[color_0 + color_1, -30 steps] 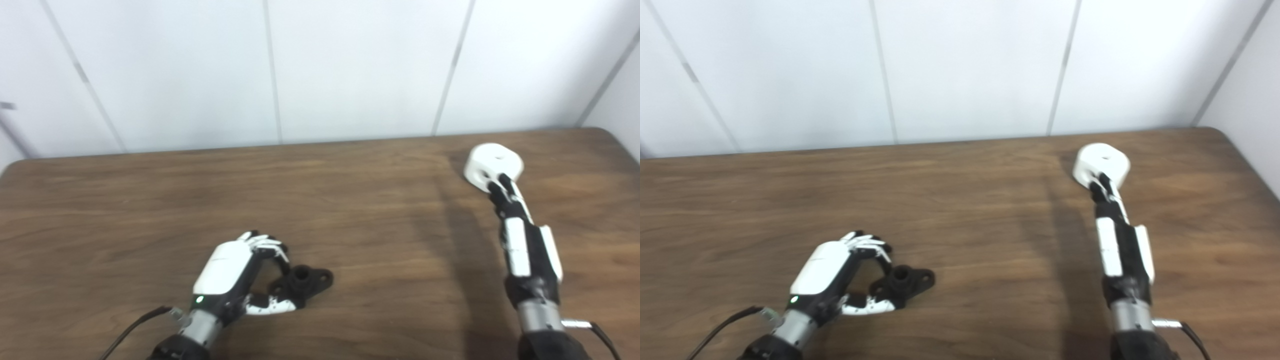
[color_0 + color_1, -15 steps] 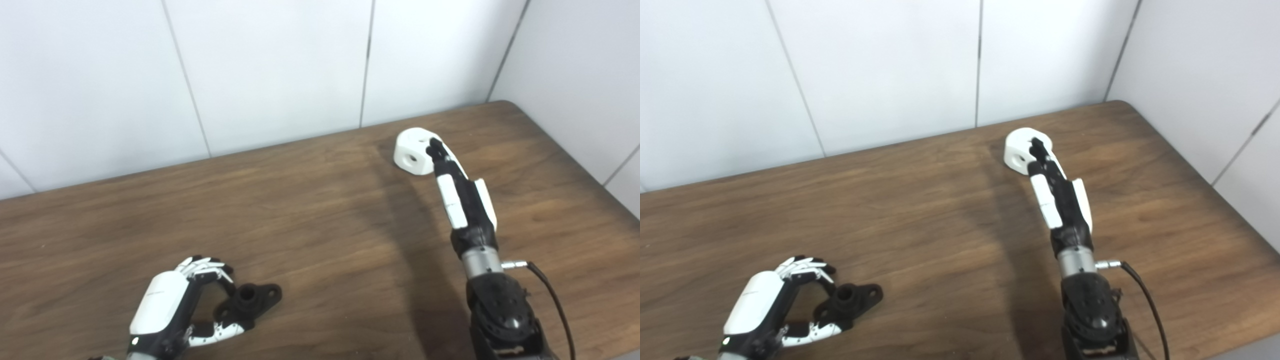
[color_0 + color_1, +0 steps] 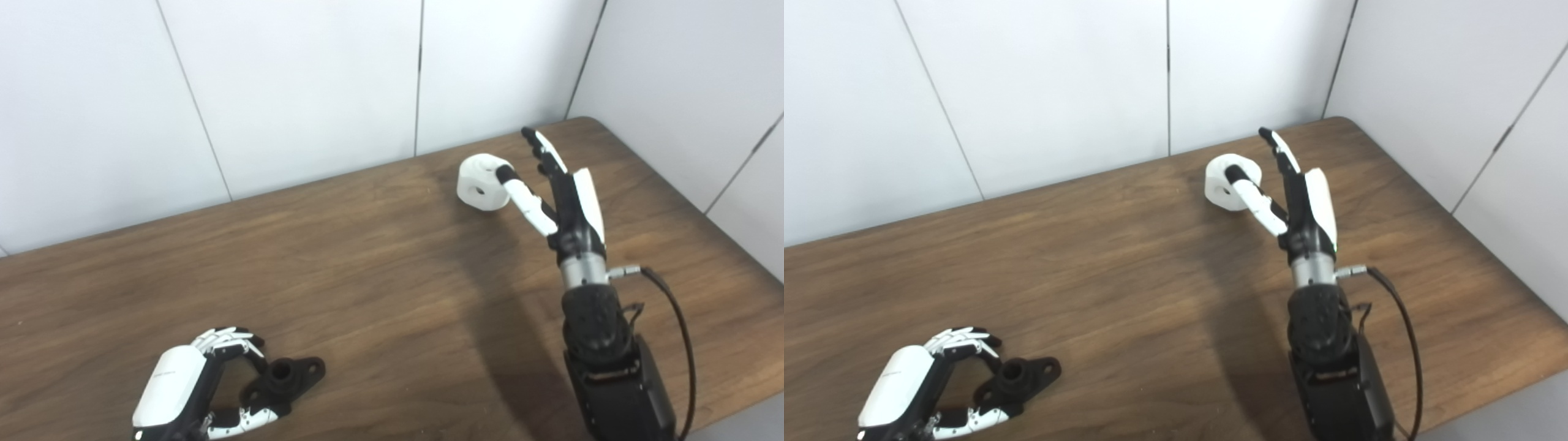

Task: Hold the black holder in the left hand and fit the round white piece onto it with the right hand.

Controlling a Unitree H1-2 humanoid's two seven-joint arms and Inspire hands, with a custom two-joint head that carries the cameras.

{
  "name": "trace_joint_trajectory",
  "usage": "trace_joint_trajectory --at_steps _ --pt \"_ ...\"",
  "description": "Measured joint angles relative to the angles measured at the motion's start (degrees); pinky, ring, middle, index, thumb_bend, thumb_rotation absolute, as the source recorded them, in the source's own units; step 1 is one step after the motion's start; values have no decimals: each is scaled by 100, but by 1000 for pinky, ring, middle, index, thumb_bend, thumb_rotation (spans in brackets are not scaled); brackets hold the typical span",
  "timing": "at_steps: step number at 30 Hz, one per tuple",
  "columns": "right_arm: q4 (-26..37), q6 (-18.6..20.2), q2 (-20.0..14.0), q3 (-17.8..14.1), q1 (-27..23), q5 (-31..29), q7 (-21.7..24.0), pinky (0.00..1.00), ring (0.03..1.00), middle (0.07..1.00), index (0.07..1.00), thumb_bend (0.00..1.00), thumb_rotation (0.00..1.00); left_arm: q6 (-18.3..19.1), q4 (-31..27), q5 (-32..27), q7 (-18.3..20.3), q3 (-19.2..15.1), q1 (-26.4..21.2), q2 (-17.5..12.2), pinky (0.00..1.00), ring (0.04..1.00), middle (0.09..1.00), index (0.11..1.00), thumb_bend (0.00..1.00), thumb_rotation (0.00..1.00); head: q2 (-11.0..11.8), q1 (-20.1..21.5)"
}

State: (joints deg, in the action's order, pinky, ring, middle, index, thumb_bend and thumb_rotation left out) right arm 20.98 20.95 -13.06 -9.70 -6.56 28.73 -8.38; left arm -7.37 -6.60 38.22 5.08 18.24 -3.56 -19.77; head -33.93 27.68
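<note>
While your left hand (image 3: 184, 398) is curling around the black holder (image 3: 283, 381), far from the white piece (image 3: 481, 182), your right hand (image 3: 560, 190) is reaching with fingers spread beside that stiff, probably light, smooth puck, so grip its curved sides.

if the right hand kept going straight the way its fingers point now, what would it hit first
Probably nothing on the table. The right hand is open, fingers aimed past the round white piece, which sits beside its thumb. The line runs toward the far table edge and wall; depth is unclear.
</note>
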Motion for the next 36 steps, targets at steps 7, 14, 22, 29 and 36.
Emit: trace_joint_trajectory --at_steps 7,14,22,29,36 --pt "-823 390 -521 148 -502 465 186 930 1000 1000 854 895 508 -10 7 0 33 3 -33 -22 875 803 722 483 523 49 27 9" --pt "-1538 564 -920 168 -874 489 365 999 1000 1000 857 986 408 -17 6 -10 40 -9 -32 -56 880 807 721 483 522 48 44 -9" --pt "-2145 594 -979 53 -1406 779 679 991 1000 1000 825 1000 392 -49 9 -31 42 9 -49 -88 872 802 719 483 523 48 27 -17" --pt "-2368 596 -973 -1 -1518 1159 932 1000 1000 1000 788 1000 361 -50 9 -43 63 9 -58 -106 874 806 722 483 522 47 9 -17" --pt "-2367 596 -742 -108 -1609 1831 1593 1000 1000 1000 778 1000 385 -45 9 -42 83 10 -76 -107 870 805 723 483 522 46 0 -26"
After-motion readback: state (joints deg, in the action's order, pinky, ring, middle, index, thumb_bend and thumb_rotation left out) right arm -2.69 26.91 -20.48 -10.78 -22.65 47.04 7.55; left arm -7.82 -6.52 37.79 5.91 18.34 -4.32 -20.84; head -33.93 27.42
